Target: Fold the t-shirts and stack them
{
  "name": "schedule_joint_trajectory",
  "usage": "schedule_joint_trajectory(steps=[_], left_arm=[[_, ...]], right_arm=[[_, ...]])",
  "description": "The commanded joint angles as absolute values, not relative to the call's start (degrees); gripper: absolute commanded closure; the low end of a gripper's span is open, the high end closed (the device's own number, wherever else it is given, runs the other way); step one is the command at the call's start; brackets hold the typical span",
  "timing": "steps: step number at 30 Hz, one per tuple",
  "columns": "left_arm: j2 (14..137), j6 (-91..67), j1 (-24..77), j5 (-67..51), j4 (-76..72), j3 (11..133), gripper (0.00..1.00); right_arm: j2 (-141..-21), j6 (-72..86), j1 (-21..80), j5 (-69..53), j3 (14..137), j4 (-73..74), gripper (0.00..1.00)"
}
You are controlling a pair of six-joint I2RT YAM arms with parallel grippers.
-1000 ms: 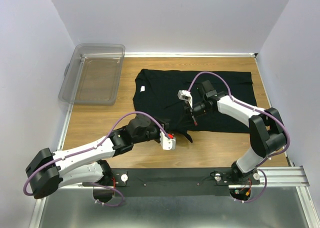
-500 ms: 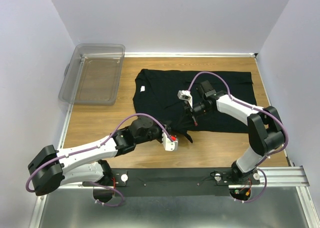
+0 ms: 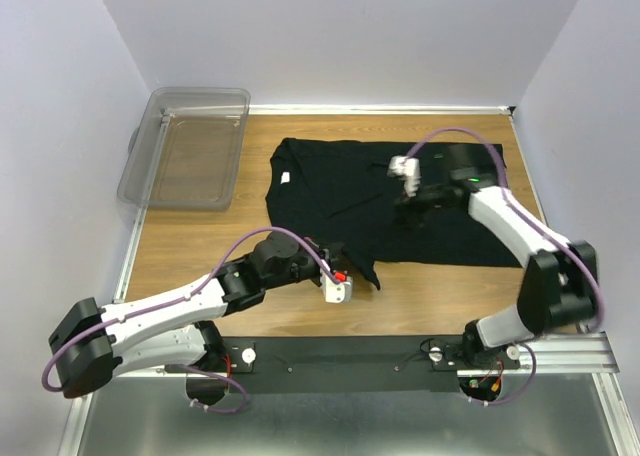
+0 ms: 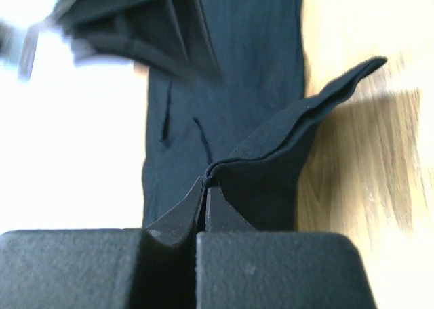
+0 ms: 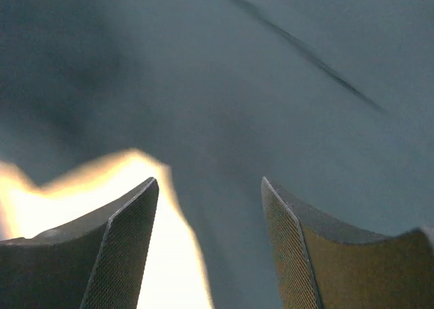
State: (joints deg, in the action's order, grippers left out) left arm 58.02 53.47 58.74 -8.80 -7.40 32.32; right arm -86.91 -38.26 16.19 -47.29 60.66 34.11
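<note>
One black t-shirt [image 3: 340, 191] lies spread on the wooden table [image 3: 190, 251], its white neck label [image 3: 286, 178] at the left. My left gripper [image 3: 352, 264] is at the shirt's near edge. In the left wrist view this gripper [image 4: 205, 187] is shut on a raised fold of the black cloth [image 4: 285, 146]. My right gripper [image 3: 403, 208] hovers over the middle of the shirt. Its wrist view shows it [image 5: 209, 183] open, with blurred dark cloth [image 5: 285, 85] and a bright patch of bare table beyond the fingertips and nothing between them.
A clear plastic bin [image 3: 190, 146] stands at the back left corner of the table. White walls close the table in on the left, back and right. The black rail with the arm bases [image 3: 350, 361] runs along the near edge.
The right gripper opened, let go of the cloth and moved back and to the right. The left gripper closed on the shirt's near edge.
</note>
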Motion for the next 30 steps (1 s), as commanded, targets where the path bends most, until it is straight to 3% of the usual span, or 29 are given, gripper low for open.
schedule_joint_trajectory(steps=[1, 4, 8, 12, 17, 30], left_arm=[[54.59, 50.54, 59.15, -13.53, -7.47, 31.2, 1.0], [54.23, 48.87, 59.06, -16.25, -7.12, 31.29, 1.0], [54.93, 48.78, 59.15, -17.49, -7.12, 31.38, 1.0], [55.11, 49.13, 59.15, -17.84, -6.68, 31.2, 1.0], [55.19, 49.48, 59.15, -17.4, -7.12, 30.76, 1.0], [57.66, 48.87, 59.15, -17.23, -7.29, 31.11, 1.0]], right_arm=[[-76.85, -51.9, 0.32, -20.51, 55.12, 36.99, 0.3], [-71.92, -75.32, -10.49, -9.51, 47.65, 40.59, 0.31], [-68.21, -88.12, -21.95, -5.28, 43.86, 43.59, 0.33], [-71.87, -93.42, -29.25, -0.63, 42.98, 43.77, 0.39], [-77.24, -97.2, -33.39, -0.35, 42.63, 42.19, 0.47], [-86.3, -98.26, -33.93, -2.19, 42.01, 34.1, 0.5]])
